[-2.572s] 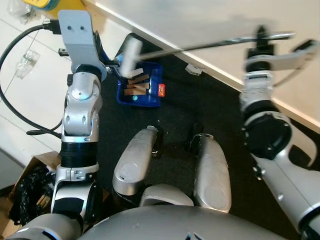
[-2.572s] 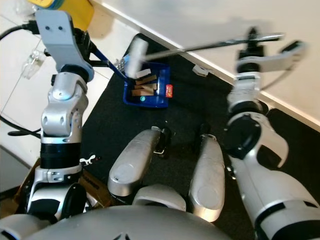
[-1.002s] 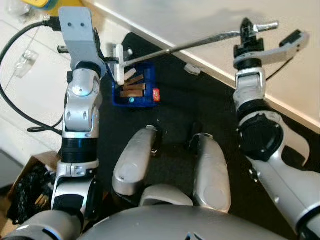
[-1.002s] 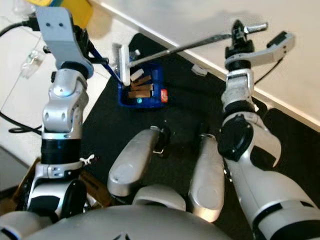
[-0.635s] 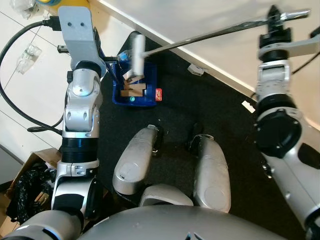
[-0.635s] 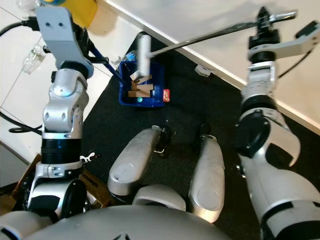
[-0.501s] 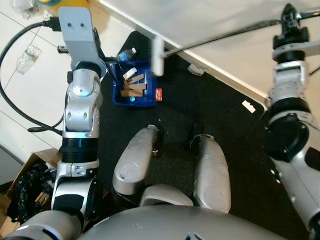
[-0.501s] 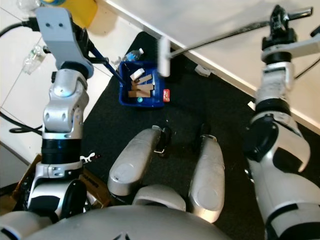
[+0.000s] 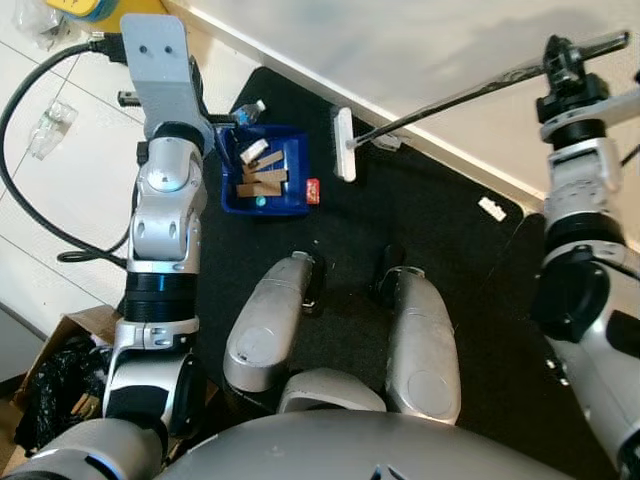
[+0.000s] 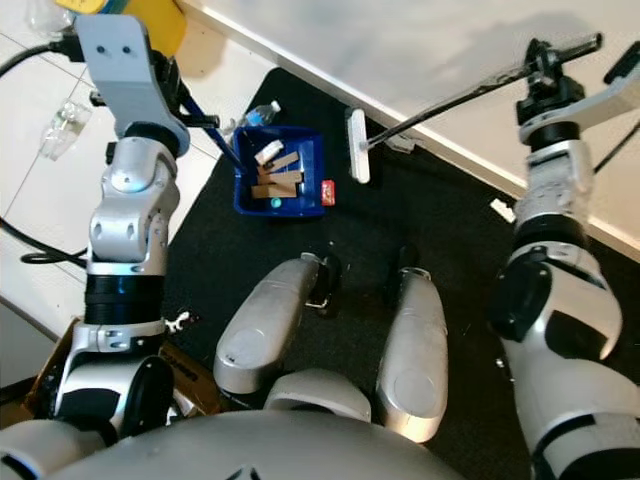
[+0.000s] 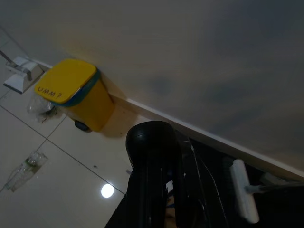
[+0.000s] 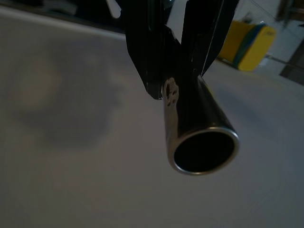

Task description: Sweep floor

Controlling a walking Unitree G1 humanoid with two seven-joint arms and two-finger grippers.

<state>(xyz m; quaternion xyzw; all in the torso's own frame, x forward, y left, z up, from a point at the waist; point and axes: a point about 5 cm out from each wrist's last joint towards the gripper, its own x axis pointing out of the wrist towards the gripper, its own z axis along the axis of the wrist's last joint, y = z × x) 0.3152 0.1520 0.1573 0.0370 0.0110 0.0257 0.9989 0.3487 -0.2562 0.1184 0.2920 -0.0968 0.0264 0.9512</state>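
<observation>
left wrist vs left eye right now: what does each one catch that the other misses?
Left wrist: the whole yellow lidded bin by the wall.
Left eye: the blue plastic dustpan holding scraps, the small red item beside it, and the right end effector shut on the metal broom handle.
Both: the white broom head on the black mat.

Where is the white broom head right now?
The white broom head rests on the black mat ahead of the robot, just right of the blue dustpan, near the wall's baseboard.
</observation>
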